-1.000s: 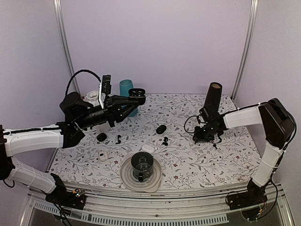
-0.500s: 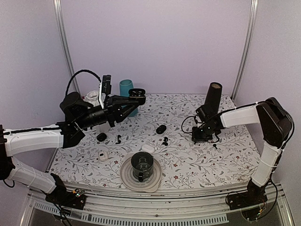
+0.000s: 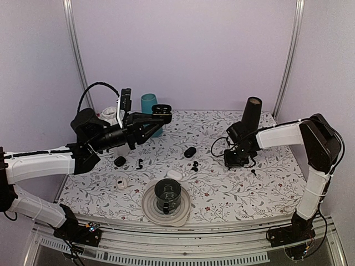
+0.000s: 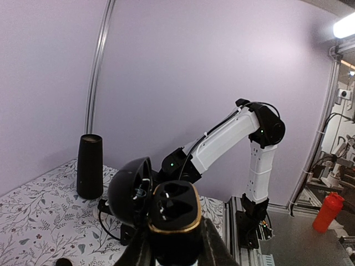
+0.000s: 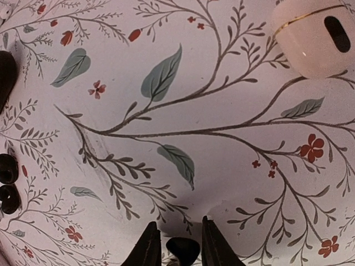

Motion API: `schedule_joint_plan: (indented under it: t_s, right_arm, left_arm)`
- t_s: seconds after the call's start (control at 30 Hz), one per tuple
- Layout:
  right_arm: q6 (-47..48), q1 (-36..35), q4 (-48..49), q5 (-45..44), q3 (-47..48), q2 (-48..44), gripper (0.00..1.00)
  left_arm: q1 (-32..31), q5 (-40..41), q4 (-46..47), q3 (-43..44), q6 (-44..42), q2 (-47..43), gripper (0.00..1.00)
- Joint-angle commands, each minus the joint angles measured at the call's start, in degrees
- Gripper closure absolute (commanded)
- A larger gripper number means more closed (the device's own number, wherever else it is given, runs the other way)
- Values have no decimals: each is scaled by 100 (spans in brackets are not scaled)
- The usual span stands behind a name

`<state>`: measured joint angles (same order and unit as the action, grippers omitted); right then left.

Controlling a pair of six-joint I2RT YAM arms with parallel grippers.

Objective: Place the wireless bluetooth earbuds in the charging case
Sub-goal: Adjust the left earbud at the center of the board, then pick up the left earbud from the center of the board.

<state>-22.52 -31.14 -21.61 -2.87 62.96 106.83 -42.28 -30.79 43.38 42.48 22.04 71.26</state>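
left fingers [image 4: 216, 249] pinched the charging case [image 4: 176, 213] by its lower body and held it raised above the counter [image 3: 222, 188] at the far left, with the lid swung open and both sockets showing. right fingers [image 5: 148, 246] hung low over the counter's right side, drawn in on either side of one black earbud [image 5: 183, 249] at their tips. a second earbud [image 3: 253, 172] lay on the counter just beside them. a pair of earbuds [image 3: 193, 164] sat near the middle, between a black case [image 3: 189, 152] and a white case [image 3: 175, 174]. a dark cup [image 3: 166, 194] stood on a plate [image 3: 150, 208] at the near edge.
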Motion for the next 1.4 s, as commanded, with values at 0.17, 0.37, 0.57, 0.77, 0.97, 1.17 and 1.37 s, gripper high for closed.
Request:
schedule_joint_plan:
  t_s: [0.17, 0.37, 0.57, 0.77, 0.97, 1.17, 1.37]
  right_arm:
    - [-32, -60, -327, -225, 133, 22, 63]
    - [-231, -64, -398, -86, 129, -112, 59]
    - [-404, -81, -436, -38, 145, -114, 66]
    - [-474, -172, -527, -64, 254, 6, 69]
    - [-434, -290, -570, 19, 423, 112, 72]
    - [-387, -337, -621, 2, 540, 210, 72]
    - [-320, -334, -788, -281, 579, 225, 72]
  left_arm:
    - [62, -20, 31, 33, -46, 45, 100]
    - [67, -15, 16, 32, -73, 28, 100]
    - [62, -16, 22, 37, -85, 30, 100]
    - [70, -7, 6, 7, -121, -3, 100]
    - [76, 19, -1, -32, -139, -51, 100]
    - [77, 22, 31, -55, -121, -42, 100]
    - [81, 20, 18, -45, -121, -42, 100]
